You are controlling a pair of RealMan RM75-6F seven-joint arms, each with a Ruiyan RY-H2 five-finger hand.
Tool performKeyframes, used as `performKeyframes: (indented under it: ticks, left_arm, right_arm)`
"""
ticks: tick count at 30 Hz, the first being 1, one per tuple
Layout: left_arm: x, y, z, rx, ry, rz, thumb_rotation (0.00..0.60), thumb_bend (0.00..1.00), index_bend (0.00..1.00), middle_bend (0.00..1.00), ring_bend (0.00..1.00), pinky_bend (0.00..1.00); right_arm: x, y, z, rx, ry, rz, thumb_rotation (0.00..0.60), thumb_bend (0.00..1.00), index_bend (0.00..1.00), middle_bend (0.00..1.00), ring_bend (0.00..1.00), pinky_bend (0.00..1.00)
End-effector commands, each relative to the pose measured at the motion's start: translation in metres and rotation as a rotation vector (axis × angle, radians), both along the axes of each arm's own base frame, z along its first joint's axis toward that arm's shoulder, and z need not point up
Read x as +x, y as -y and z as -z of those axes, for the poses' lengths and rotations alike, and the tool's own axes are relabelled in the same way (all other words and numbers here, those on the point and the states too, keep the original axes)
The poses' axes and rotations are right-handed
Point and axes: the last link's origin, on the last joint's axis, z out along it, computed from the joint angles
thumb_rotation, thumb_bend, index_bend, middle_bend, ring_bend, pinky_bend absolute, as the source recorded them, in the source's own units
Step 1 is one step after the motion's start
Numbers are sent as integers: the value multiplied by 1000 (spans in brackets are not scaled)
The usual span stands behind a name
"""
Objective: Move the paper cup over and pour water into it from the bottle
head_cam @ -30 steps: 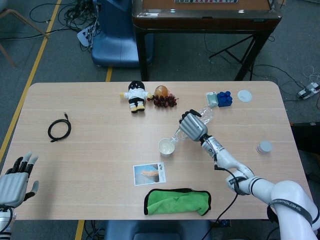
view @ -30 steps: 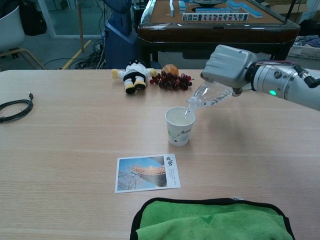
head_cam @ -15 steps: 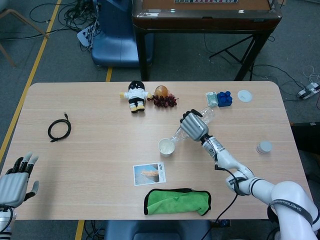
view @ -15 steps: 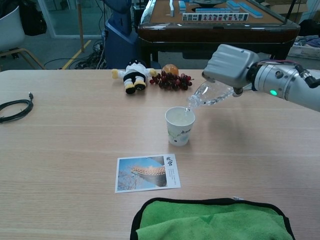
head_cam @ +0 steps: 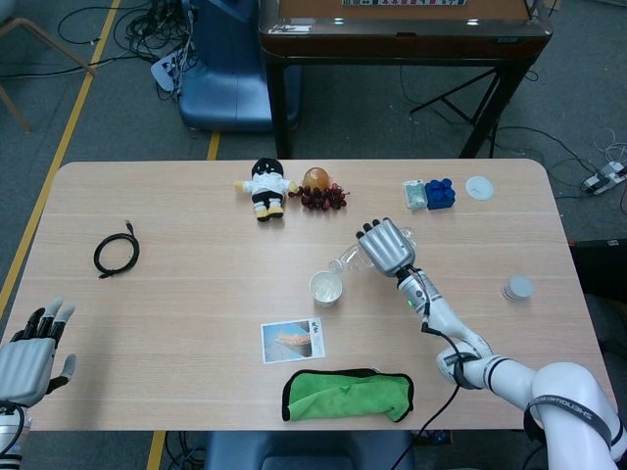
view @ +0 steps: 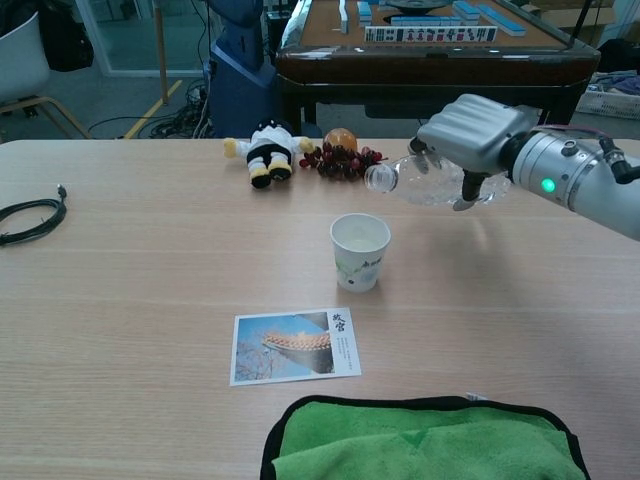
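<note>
**Bottle held level above the cup**

Nearest the robot lies a soft green cloth with a dark bound edge (view: 420, 440), rumpled flat on the pale wood-grain counter (view: 140, 300). Just beyond it rests a glossy rectangular photo card (view: 294, 345).

Behind the card stands the white paper cup with a faint green print (view: 360, 252), upright and round-mouthed. Above and slightly behind it, clear of the rim, hangs the clear ribbed plastic bottle (view: 420, 183), lying nearly horizontal with its open neck pointing toward the robot's left. The right hand (view: 470, 140), boxy grey metal, wraps its fingers around the bottle's body.

The left hand (head_cam: 29, 357), grey with dark fingertips, sits at the near left corner of the counter with fingers spread, holding nothing.

Beyond that hand and to its right is a thin black cable coiled in a loop (head_cam: 117, 254). On the right edge sits a small round grey lid (head_cam: 517, 288).

At the far side are a plush doll in black and white (view: 264, 148), a bunch of dark purple grapes (view: 345, 162), a smooth orange fruit (view: 341, 138), knobbly blue blocks (head_cam: 439, 192) and a flat white disc (head_cam: 479, 187).
</note>
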Motion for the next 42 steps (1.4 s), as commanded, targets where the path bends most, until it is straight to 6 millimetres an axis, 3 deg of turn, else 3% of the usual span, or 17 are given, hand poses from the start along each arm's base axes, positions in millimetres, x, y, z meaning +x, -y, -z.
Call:
performKeyframes:
  ticks: [1,11,19,42]
  left_arm:
    - [0,0,0,-1,-1,0,600,395,98,26,47,270]
    - [-1,0,2,-11,-1,-3,600,394,98,26,47,270]
    - [-2,0,5,-21,-4,-7,600,394,98,26,47,270]
    - [-2,1,6,-28,2,-18,600,394,98,26,47,270]
  right_arm:
    - [-6,-1,-4,-2,148,65,600,91,669,635,574,644]
    - [-35,-2,-22,-41,588,250,600,91,669,634,574,644]
    - [-65,-4,-24,-38,920,454,600,90,669,628,574,644]
    - [-72,-6,17,100,1110,540,600,89,669,609,564,644]
